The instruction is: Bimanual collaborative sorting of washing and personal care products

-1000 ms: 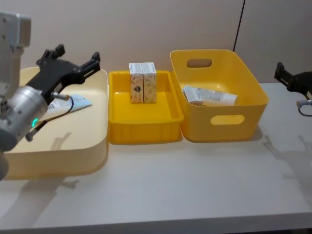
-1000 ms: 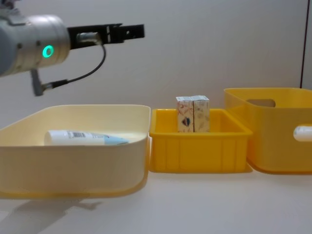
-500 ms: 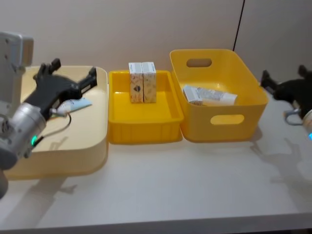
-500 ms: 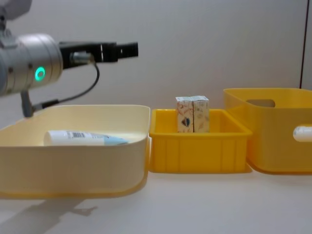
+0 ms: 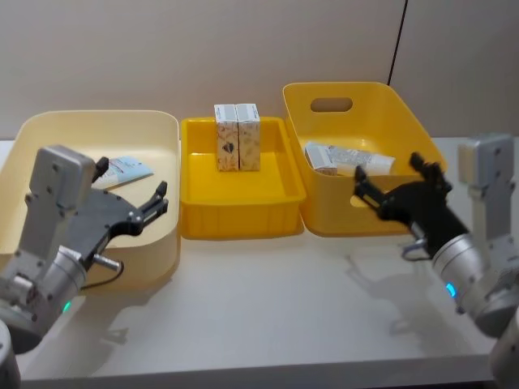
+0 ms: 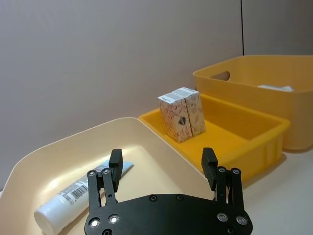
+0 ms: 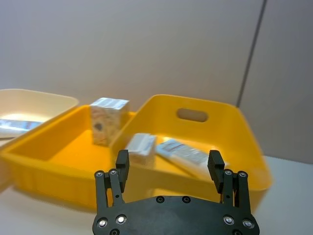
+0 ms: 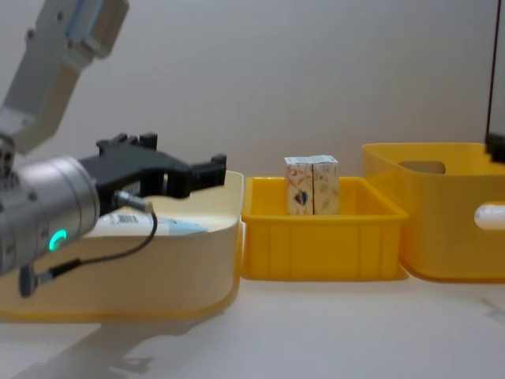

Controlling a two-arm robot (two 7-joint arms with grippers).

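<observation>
Tube [image 5: 127, 168] inside cream bin [image 5: 49, 130] – left gripper [image 5: 130, 198] at its rim, right gripper [image 5: 391, 185] beside deep bin [image 5: 422, 138], jaws spread

The left gripper [image 8: 185, 168] hangs at 9 o'clock, fingers spread and empty, above the cream bin [image 8: 118, 260]. A blue-and-white squeeze tube [image 8: 150, 224] lies inside that bin, partly behind the arm. At centre, two small cartons [image 8: 312, 185] stand upright, touching, in the shallow yellow tray [image 8: 319, 245]. A taller yellow bin [image 8: 442, 217] sits at 3 o'clock on the pale surface [image 8: 316, 332].
</observation>
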